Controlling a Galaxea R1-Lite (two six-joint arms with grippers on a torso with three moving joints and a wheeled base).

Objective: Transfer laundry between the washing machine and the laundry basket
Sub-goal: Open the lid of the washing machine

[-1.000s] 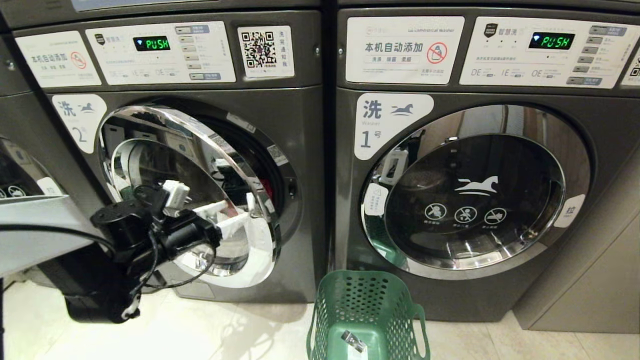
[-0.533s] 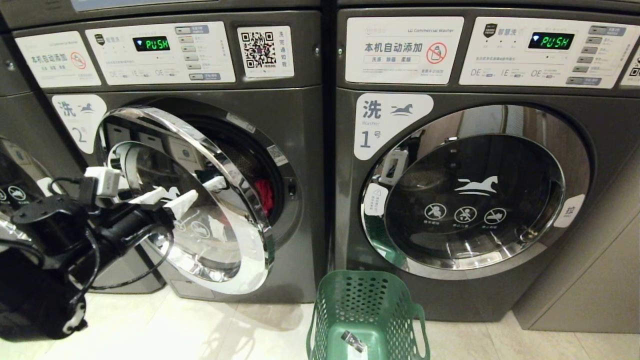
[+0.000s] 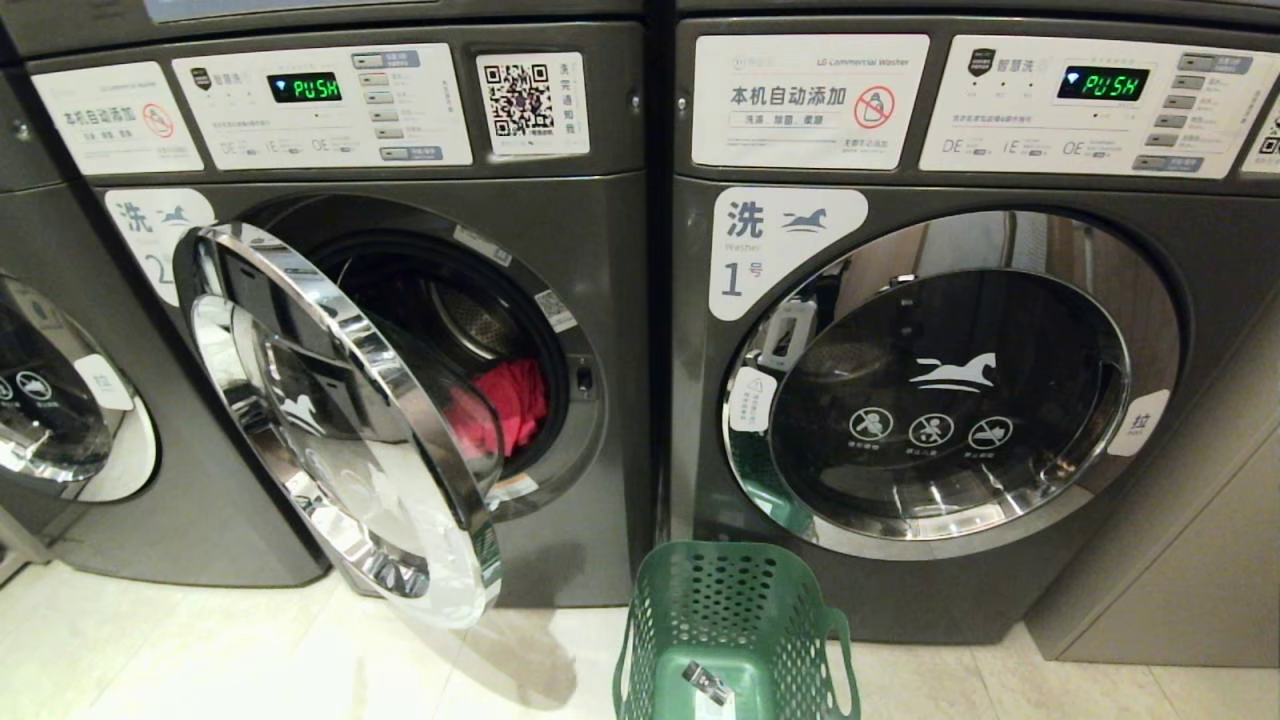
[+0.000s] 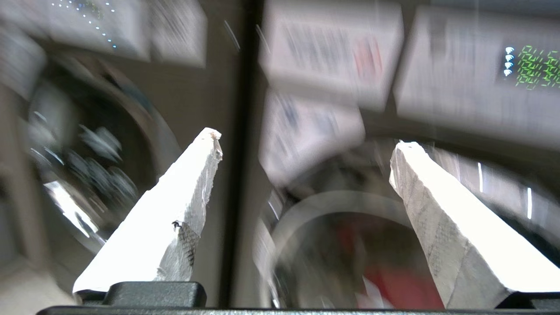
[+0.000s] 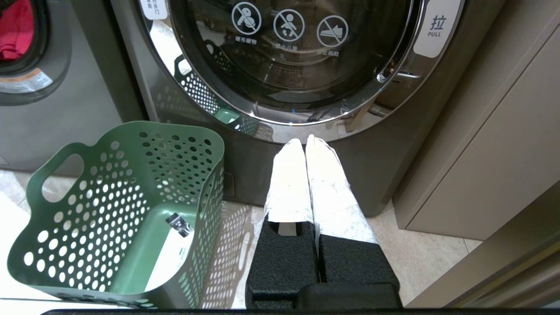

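Laundry [image 3: 505, 400]: red, inside washing machine [image 3: 590, 300] (door ajar)
Laundry basket [image 3: 735, 610]: on floor
Left gripper [image 4: 306, 151]: fingers apart
Right gripper [image 5: 305, 142]: fingers together, holding nothing

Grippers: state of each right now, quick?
Left end effector: open, holding nothing.
Right end effector: closed, empty, parked beside the basket.

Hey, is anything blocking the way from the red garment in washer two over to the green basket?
Nothing visible does. Washing machine 2's door hangs open to the left of the red garment, and the green laundry basket stands open-topped on the floor, lower right of the opening.
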